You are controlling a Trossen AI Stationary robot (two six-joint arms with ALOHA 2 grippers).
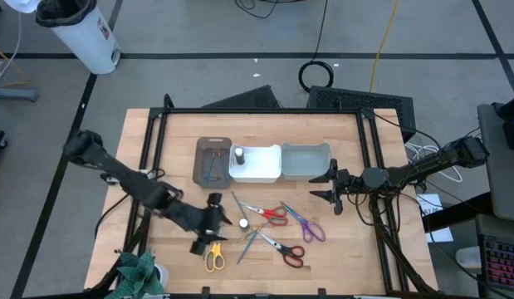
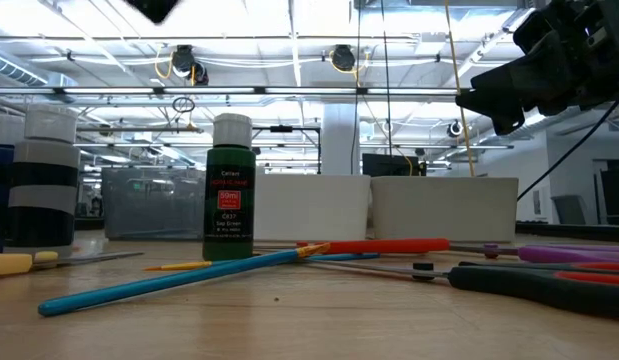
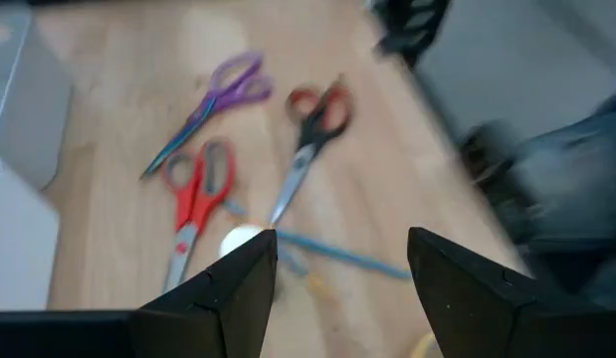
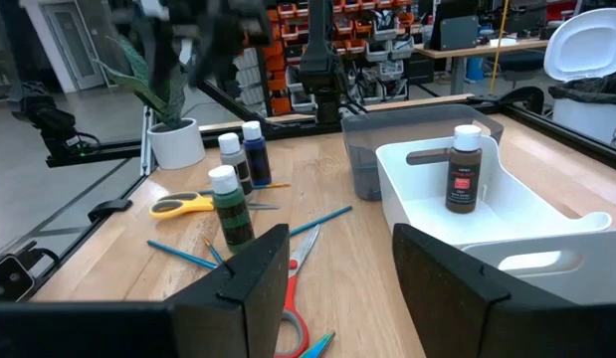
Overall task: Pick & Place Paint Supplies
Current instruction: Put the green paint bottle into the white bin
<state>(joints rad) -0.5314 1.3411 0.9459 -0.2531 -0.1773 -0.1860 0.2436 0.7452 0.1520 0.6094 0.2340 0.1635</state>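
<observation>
While both hands gape empty: left hand (image 1: pixel 213 221) nearest the loose supplies.
Small white-capped paint bottle (image 1: pixel 243 223) stands just beside it, mid-table towards the near edge; right hand (image 1: pixel 332 189) well apart.

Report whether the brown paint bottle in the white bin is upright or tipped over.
Upright. In the right wrist view the brown paint bottle stands on its base inside the white bin, white cap on top, label facing out.

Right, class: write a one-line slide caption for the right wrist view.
Open right hand looks over a white bin holding a brown paint bottle, with three bottles, scissors and brushes on the table.
</observation>
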